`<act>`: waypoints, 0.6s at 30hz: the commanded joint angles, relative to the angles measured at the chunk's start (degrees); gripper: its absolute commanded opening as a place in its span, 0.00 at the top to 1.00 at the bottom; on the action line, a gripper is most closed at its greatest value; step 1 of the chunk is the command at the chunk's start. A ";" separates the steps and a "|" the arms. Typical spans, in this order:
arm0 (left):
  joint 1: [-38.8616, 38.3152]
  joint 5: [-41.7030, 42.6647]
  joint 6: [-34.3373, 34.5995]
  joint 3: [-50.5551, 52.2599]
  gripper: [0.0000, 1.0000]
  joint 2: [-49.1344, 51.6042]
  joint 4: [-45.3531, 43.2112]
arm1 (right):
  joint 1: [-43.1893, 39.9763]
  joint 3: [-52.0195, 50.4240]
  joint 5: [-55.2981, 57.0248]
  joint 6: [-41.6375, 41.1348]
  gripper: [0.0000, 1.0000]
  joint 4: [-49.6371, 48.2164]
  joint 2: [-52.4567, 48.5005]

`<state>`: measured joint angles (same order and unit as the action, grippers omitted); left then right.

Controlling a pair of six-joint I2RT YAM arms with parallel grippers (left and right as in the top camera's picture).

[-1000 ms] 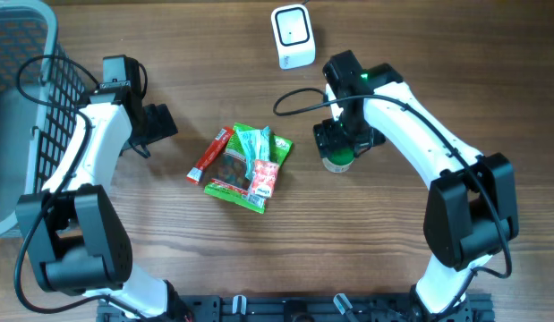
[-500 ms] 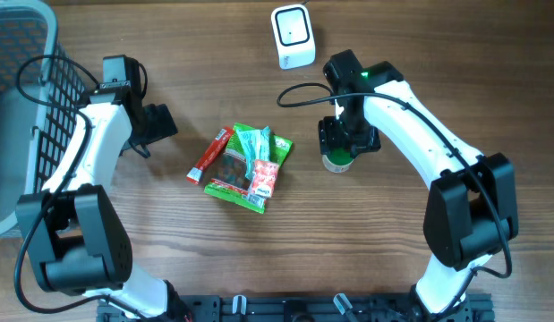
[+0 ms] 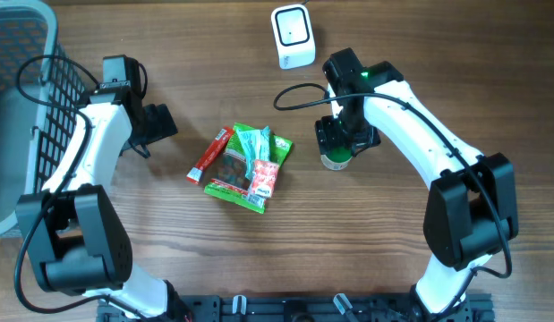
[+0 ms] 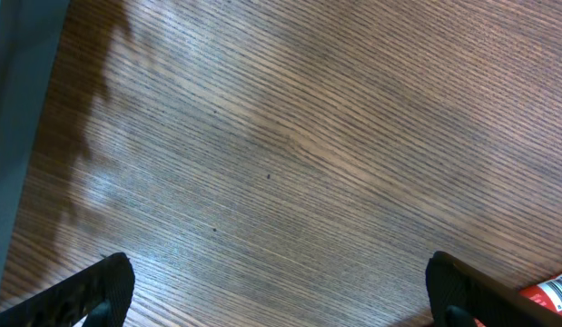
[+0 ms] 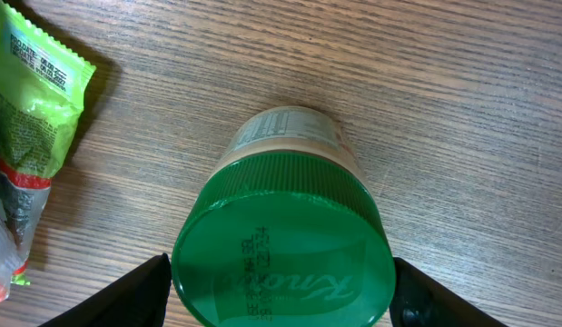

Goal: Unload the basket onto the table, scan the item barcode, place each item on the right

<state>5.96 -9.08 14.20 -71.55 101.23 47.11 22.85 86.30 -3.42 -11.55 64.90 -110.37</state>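
A jar with a green lid (image 5: 281, 254) and a pale label stands upright on the wood table, seen from straight above. My right gripper (image 5: 279, 292) straddles the lid, with one finger (image 5: 140, 291) against its left edge and the other against its right edge. Overhead, the jar (image 3: 336, 162) shows just below that gripper (image 3: 339, 146). A white scanner (image 3: 293, 36) sits at the far edge, apart from the jar. My left gripper (image 4: 281, 295) is wide open over bare wood, nothing between its fingers. No barcode shows clearly on the jar.
A pile of green and red snack packets (image 3: 250, 165) lies mid-table, with a red stick pack (image 3: 209, 154) at its left; the stick's end shows by my left gripper's right finger (image 4: 548, 292). A green packet (image 5: 26, 109) lies left of the jar. A wire basket (image 3: 26, 89) fills the far left.
The right gripper's fingers have drawn in around the jar's lid and the wrist has shifted slightly. The left arm and the packets have not moved.
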 commanded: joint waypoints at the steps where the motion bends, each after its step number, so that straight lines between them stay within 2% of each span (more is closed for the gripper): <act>1: 0.28 0.31 -0.50 -0.90 0.00 -0.98 0.00 | 0.17 1.01 -1.66 1.20 0.24 -0.33 -0.76; 13: 0.28 0.31 -0.50 -0.90 0.00 -0.98 0.00 | 0.17 1.01 -5.64 3.82 0.20 -1.20 -0.76; 16: 0.28 0.31 -0.50 -0.90 0.00 -0.98 0.00 | 0.17 1.01 -5.62 3.54 0.15 -1.38 -0.76; 17: 0.28 0.31 -0.50 -0.90 0.00 -0.98 0.00 | 0.17 1.01 -5.64 3.54 0.03 -1.60 -0.76; 18: 0.28 0.31 -0.50 -0.90 0.00 -0.98 0.00 | 0.17 1.01 -5.68 3.67 0.01 -1.97 -0.76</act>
<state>5.96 -9.08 14.20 -71.55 101.23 47.11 22.85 86.30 -7.94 -8.51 63.72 -110.37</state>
